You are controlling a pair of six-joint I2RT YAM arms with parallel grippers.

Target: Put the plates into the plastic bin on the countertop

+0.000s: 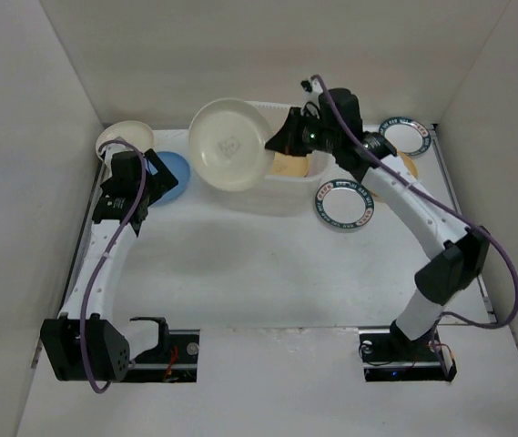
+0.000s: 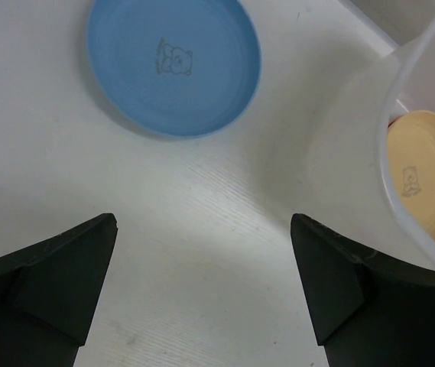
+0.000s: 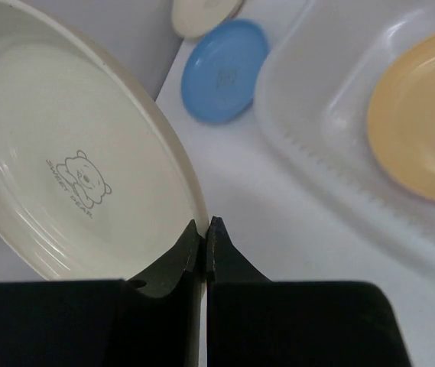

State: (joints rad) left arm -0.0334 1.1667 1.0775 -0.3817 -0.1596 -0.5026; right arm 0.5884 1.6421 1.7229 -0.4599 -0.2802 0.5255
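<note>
Main worry imo, starting on the left: the left hand [image 2: 202, 229] sits well above bare worktop [image 2: 202, 153] near the back-left corner. The blue plate [image 2: 173, 65] is just ahead of it and the plastic bin [image 2: 400, 92] wall is close on its right. If it swings right it could bump the bin and shove it out of place.

Bigger risk is at mid-back of the worktop. The cream plate [image 1: 229, 143] is held by a thin bit of rim only and tilted up on edge. It looks to hang beside the bin's left wall, not over the opening. Let go here and it could clip the rim or land outside. A quick wrist turn could also make it pivot in such a small pinch. There's a yellow-orange plate [image 3: 423, 115] already in the bin, so a hard drop means plate on plate.

Hands: the left one is spread wide w/ nothing in it, touching nothing afaict. The right hand [image 3: 206, 225] is clamped nearly closed on the cream plate's rim, one finger on each side of the edge.
</note>
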